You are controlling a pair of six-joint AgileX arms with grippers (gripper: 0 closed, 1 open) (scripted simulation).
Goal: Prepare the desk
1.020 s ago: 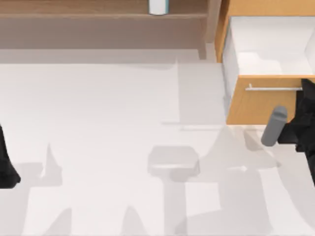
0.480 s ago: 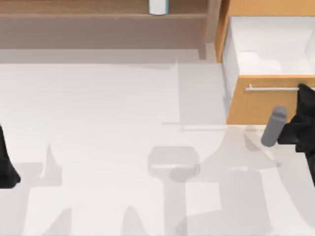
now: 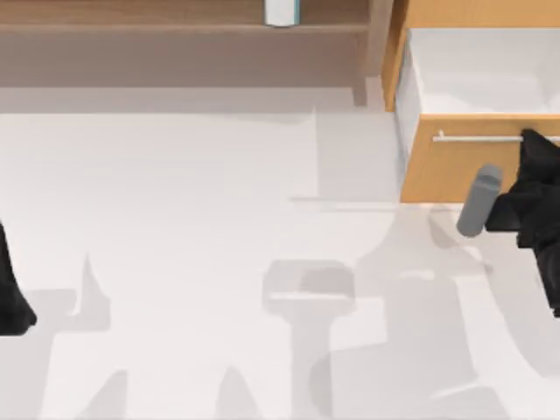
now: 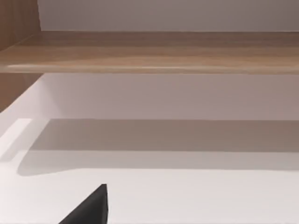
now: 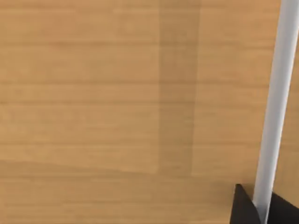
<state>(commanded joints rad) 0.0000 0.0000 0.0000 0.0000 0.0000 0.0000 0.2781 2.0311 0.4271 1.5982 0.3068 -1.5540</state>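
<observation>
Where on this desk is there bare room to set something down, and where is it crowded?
The desk is bare across its middle and left, from the shelf ledge down to the near edge, beyond the parked left gripper. It is crowded at the right, where the right gripper meets the drawer unit at its handle.

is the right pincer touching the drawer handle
Touching. In the right wrist view the silver handle runs between the right pincer's dark fingertips with no gap visible.
</observation>
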